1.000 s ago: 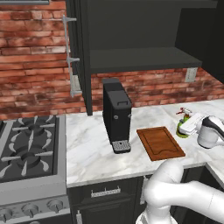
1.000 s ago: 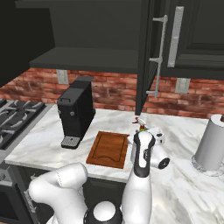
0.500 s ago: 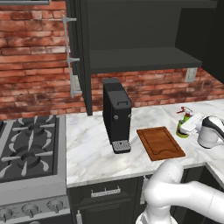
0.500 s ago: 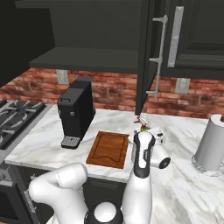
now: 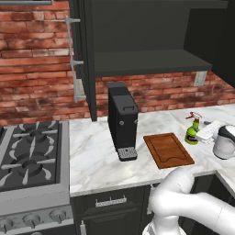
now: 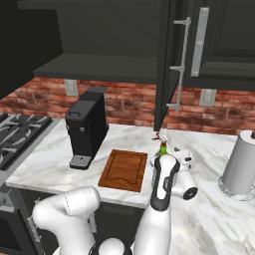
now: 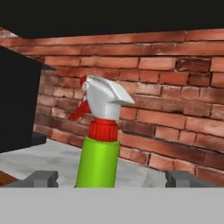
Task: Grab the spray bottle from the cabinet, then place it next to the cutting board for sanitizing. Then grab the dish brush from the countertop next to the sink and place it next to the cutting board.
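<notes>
The lime-green spray bottle [image 7: 99, 148] with its red and white nozzle stands upright on the white marble countertop [image 5: 92, 156]. It is just right of the reddish-brown cutting board [image 5: 167, 149]. My gripper [image 7: 111, 178] is open, with one fingertip well clear of the bottle on each side. From the base cameras the spray bottle [image 5: 192, 131] [image 6: 162, 148] sits beside the cutting board [image 6: 124, 169], with my gripper [image 5: 200, 133] [image 6: 169, 153] at it. The black cabinet [image 5: 151, 62] stands open above. The dish brush and the sink are out of view.
A black coffee machine [image 5: 122, 119] [image 6: 87, 127] stands left of the board. The stove [image 5: 30, 156] is at the far left. The open cabinet door [image 6: 167, 64] with its silver handle [image 6: 183, 60] hangs above the bottle. A pale cylinder [image 6: 241, 167] stands on the counter to the right.
The fingers have spread apart off the spray bottle, which stays standing in the same spot beside the board. The arm has drawn back a little.
</notes>
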{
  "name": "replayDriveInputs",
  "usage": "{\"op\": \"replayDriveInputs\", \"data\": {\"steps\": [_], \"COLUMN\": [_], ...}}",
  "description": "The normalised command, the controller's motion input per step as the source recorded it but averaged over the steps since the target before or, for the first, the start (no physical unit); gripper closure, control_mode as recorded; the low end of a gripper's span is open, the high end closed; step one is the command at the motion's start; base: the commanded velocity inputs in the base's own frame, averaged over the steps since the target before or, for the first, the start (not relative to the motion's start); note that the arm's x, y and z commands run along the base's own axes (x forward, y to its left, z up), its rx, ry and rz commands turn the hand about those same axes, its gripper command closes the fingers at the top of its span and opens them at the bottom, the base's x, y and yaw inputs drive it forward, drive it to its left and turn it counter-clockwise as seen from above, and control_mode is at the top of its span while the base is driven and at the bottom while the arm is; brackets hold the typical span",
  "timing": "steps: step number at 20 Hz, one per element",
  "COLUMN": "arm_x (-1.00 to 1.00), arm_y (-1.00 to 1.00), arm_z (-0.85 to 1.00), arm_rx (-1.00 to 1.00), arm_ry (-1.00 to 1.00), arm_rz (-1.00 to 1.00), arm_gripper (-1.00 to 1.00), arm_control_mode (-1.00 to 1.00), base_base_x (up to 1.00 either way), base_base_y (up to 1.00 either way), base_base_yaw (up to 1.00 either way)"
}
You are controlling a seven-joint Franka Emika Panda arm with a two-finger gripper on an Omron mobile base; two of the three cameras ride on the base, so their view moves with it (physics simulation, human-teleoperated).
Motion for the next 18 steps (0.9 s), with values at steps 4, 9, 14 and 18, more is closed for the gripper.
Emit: {"op": "replayDriveInputs", "data": {"steps": [4, 9, 14, 18], "arm_x": [-0.71, -0.83, -0.92, -0.96], "arm_y": [-0.14, -0.01, 0.0, 0.08], "arm_z": [0.58, 0.76, 0.69, 0.7], "arm_rx": [0.0, 0.0, 0.0, 0.0], "arm_ry": [0.04, 0.1, 0.14, 0.12], "arm_rz": [-0.26, -0.2, -0.15, -0.09], "arm_gripper": [-1.0, -1.0, -1.0, -1.0], "arm_control_mode": [-1.0, -1.0, -1.0, -1.0], "base_base_x": [0.0, 0.0, 0.0, 0.0], "base_base_y": [0.0, 0.0, 0.0, 0.0], "base_base_yaw": [0.0, 0.0, 0.0, 0.0]}}
